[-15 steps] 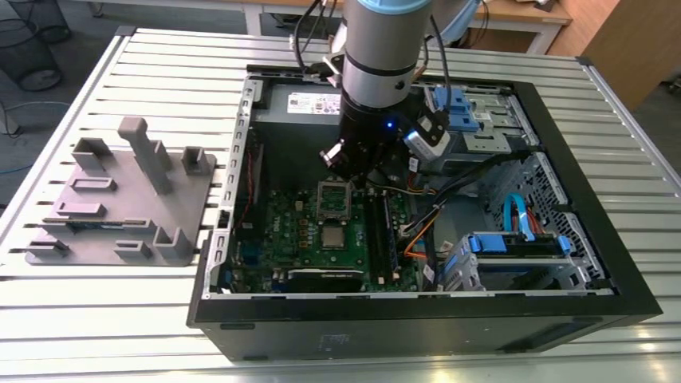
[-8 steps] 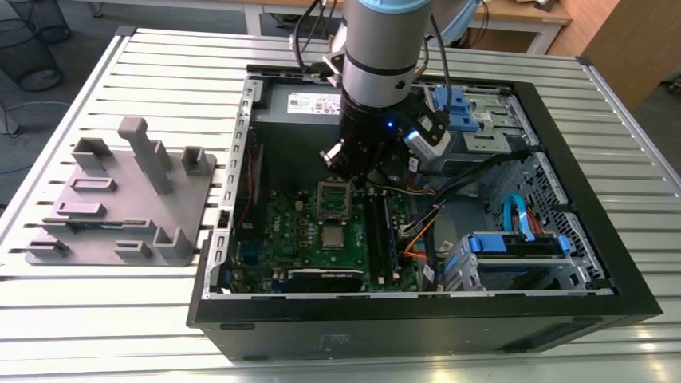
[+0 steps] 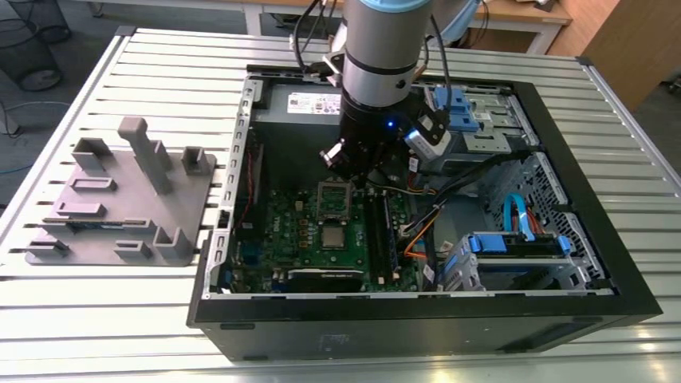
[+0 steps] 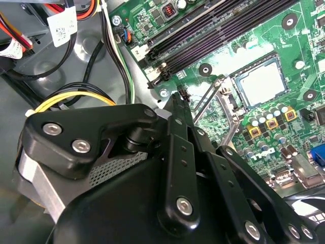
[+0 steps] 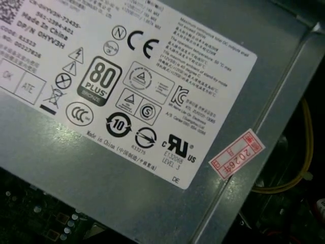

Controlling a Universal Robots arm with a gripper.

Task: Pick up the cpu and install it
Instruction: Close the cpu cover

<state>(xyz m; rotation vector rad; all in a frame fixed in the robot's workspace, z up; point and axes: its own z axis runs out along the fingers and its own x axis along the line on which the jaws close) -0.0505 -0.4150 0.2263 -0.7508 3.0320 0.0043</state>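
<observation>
The cpu (image 4: 261,84) lay flat on the green board (image 3: 293,231), just beside the raised bracket (image 3: 333,195). My pincer (image 3: 358,172) hung over that bracket, clenched. Seating looked done; the next move, I judged, called for clearing the bracket cleanly.

The arm (image 3: 385,56) — cropped in the exterior view — partly hides the motherboard (image 3: 293,227).

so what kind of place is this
Probably a robotics lab or workshop: an open computer case lies on a slatted metal table under a robot arm, a grey plastic fixture beside it, wooden desks behind.
</observation>
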